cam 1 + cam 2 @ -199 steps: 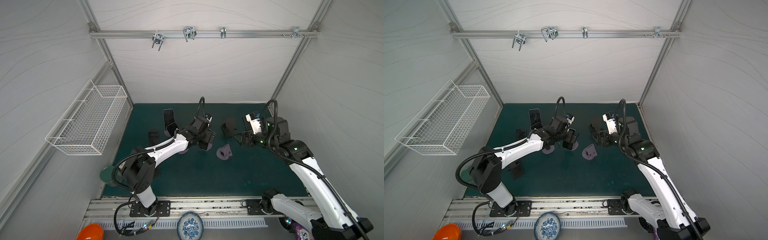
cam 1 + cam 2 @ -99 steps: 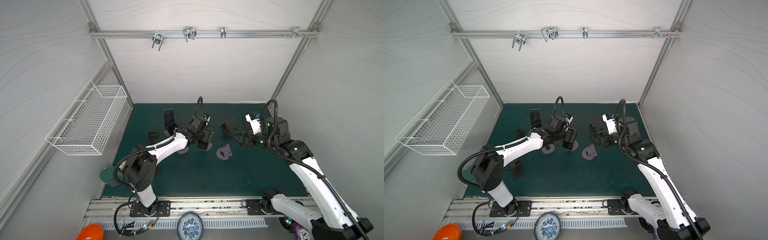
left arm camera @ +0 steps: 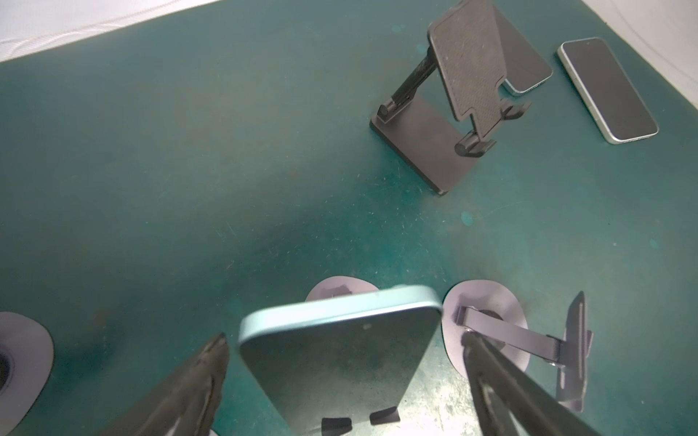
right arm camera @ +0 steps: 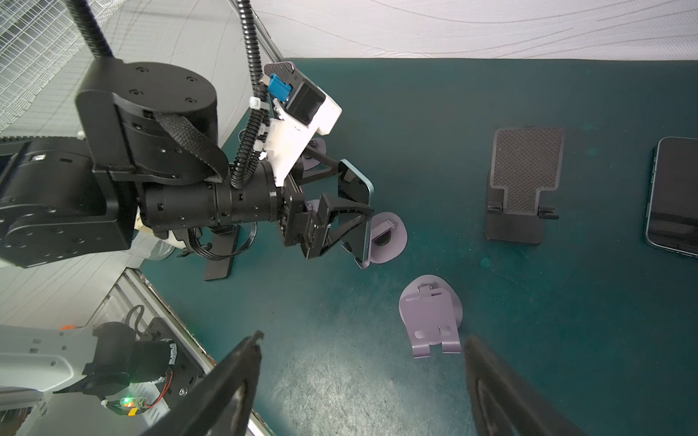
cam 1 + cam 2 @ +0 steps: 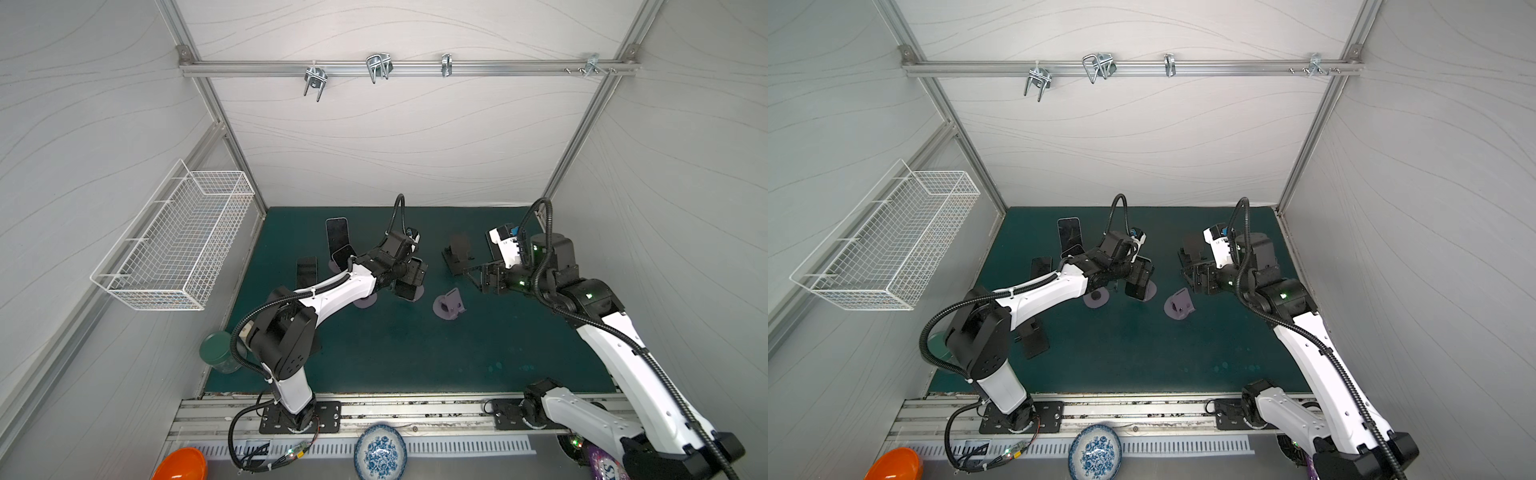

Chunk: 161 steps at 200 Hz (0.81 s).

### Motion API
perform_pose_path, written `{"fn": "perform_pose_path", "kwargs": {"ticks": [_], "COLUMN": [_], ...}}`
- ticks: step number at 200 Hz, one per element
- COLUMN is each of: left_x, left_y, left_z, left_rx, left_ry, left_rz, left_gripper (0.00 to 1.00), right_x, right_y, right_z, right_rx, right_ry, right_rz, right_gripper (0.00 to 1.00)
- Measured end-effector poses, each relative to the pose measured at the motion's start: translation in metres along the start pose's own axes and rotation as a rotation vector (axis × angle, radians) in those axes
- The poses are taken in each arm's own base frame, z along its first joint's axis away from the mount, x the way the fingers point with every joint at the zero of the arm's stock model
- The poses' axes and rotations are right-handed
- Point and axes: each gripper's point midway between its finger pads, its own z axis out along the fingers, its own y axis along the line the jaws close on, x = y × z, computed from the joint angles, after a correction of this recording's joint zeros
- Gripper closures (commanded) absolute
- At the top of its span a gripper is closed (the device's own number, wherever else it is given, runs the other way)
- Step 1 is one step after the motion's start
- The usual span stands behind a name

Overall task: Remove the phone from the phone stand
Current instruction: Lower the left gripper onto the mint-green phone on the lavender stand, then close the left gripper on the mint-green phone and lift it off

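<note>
Phone (image 3: 332,370) — seated on the lilac phone stand (image 3: 332,290) — is straddled, untouched, by the wide-spread left gripper (image 3: 343,339); the right gripper (image 4: 364,338) is spread wide over the mat (image 4: 566,339).

Glossy phone (image 3: 340,358), scuffed matt mat (image 3: 189,151)

L pincer (image 4: 353,188) flanks phone (image 4: 367,241) on purple stand (image 4: 393,236).

1. Bright, even overhead light filled both top views; straight lines bowed toward the edges.
2. Glare whitened the dark green tabletop (image 3: 445,409) in the left wrist view.
3. Shadows were soft; close foreground blurred.
</note>
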Motion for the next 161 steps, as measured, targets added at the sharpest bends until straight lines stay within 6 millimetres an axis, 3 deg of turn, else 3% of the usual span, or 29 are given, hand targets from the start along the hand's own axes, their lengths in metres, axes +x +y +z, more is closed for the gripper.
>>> {"fn": "perform_pose_path", "kwargs": {"ticks": [161], "left_x": [0.0079], "left_y": [0.0022], "left_z": [0.0094], "left_rx": [0.013], "left_ry": [0.028], "left_rz": [-0.004], "left_gripper": [0.08], "right_x": [0.0017], "right_y": [0.0039], "right_z": [0.0069], "right_rx": [-0.015], "right_ry": [0.024], "right_rz": [-0.004], "right_gripper": [0.15]}}
